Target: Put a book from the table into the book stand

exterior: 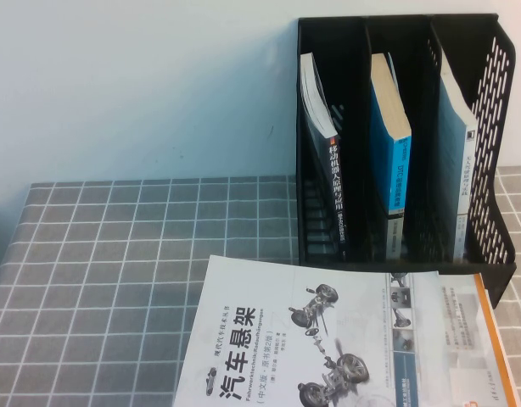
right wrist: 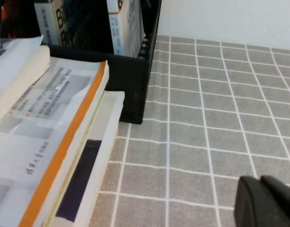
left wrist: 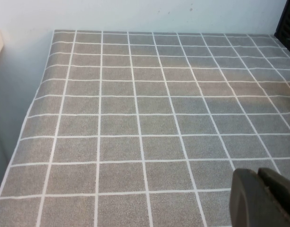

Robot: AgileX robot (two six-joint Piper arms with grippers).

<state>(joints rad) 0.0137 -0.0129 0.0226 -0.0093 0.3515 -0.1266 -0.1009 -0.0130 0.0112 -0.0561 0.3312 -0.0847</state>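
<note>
A: So, how far along is this? Start with the big things.

B: Barely begun, I'd judge. The surface [exterior: 116, 254] stretches out under its grid cloth, and the book stand [exterior: 490, 153] sits at the far right with one volume upright in each of its three compartments.

A: And the book?

B: The book [exterior: 303, 339] lies flat on top of a pile at the near edge, just in front of the stand, resting on the orange-edged book [exterior: 485, 339]. Nothing grips it, so lifting, turning upright and slotting in all remain.

A: Where are the arms?

B: Neither shows from above. The left tool [left wrist: 263, 198] hangs low over bare cloth, well apart from the pile. The right tool [right wrist: 268, 201] hovers near the pile, on its right. Only dark tips show; both are pressed together.
</note>
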